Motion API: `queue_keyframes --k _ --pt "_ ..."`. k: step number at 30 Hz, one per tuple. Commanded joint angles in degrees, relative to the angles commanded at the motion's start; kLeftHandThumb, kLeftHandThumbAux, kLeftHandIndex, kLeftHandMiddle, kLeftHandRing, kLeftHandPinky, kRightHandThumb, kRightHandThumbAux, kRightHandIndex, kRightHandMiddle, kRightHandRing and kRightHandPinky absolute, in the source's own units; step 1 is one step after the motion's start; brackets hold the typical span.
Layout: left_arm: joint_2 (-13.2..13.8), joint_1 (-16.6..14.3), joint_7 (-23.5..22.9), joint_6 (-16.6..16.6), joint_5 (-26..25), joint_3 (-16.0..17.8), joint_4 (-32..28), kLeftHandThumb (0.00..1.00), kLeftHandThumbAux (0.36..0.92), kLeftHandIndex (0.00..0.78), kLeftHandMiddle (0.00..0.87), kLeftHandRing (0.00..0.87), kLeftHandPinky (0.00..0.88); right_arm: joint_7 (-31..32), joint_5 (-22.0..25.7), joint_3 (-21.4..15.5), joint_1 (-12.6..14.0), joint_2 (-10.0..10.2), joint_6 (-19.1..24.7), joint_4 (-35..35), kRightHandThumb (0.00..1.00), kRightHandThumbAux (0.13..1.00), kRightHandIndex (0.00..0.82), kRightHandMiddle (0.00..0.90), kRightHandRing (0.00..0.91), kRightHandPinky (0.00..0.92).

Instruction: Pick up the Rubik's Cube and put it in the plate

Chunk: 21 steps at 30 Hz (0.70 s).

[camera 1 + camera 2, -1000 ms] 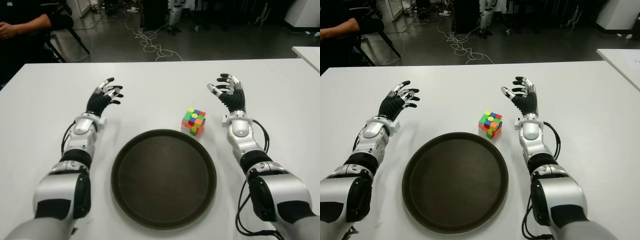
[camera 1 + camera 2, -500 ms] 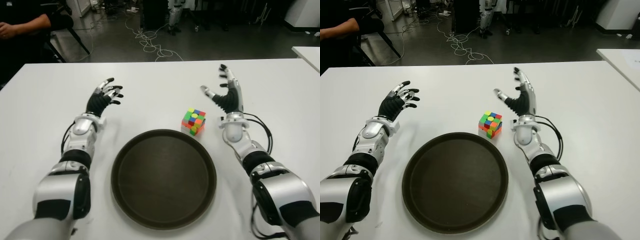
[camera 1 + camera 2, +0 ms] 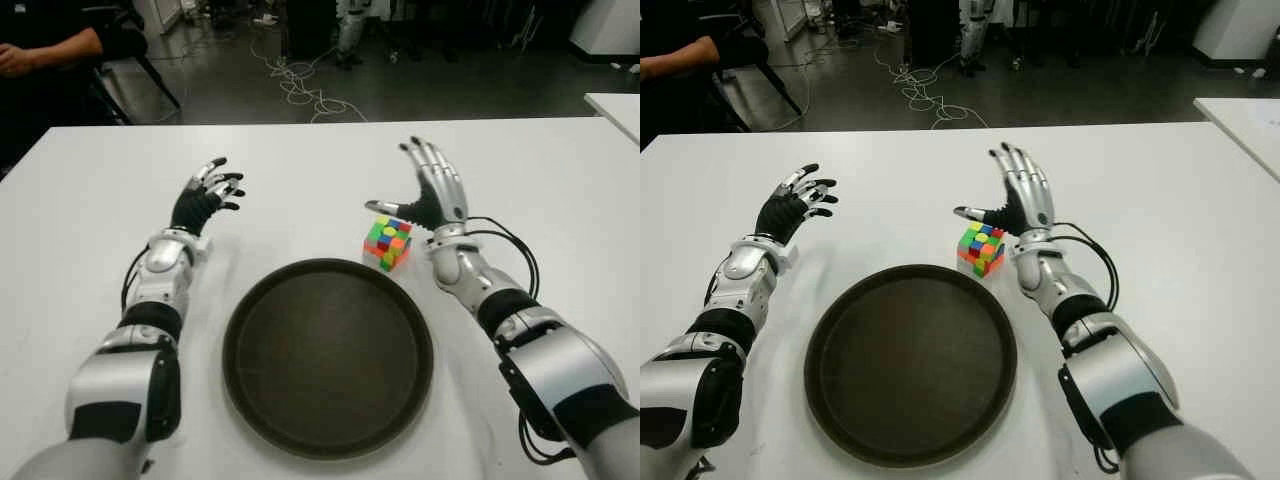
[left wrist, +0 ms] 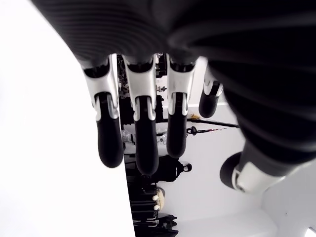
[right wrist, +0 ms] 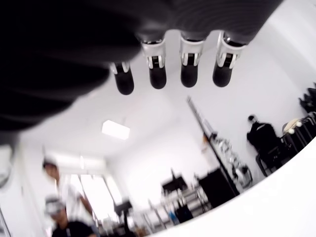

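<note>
Rubik's Cube [image 3: 388, 242] on table, just left of right hand [image 3: 430, 195], fingers spread wide, holding nothing; plate [image 3: 328, 357] near side; left hand [image 3: 205, 196] open, far left

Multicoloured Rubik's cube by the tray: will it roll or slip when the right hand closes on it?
The multicoloured Rubik's cube sits flat on the white table, so rolling looks unlikely. Its glossy faces may slip or skid. The right hand is open beside it, thumb above it; the left hand is idle.

Rubik's Cube [image 3: 388, 242] on table [image 3: 300, 165], behind plate [image 3: 328, 356] (right side); right hand [image 3: 432, 195] just beside.
</note>
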Motion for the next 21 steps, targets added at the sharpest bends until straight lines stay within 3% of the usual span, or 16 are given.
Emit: queue_keyframes --k 14,17,21 --pt "-0.07 -0.15 -0.69 -0.57 -0.03 -0.50 -0.38 0.343 0.605 0.111 0.293 0.358 0.420 0.07 2.47 -0.48 0.68 -0.33 -3.89 0.21 0.057 0.489 0.000 0.000 0.000 0.019" --pt "0.01 -0.19 -0.68 -0.41 0.03 -0.56 -0.36 0.331 0.603 0.108 0.294 0.361 0.421 1.75 3.02 -0.57 0.90 -0.31 -5.35 0.51 0.066 0.508 0.000 0.000 0.000 0.095" --pt "0.05 -0.20 -0.57 -0.21 0.05 -0.57 -0.27 0.323 0.604 0.105 0.289 0.356 0.422 4.75 3.75 -0.72 1.21 -0.54 -8.21 0.84 0.075 0.550 0.000 0.013 0.089 0.214"
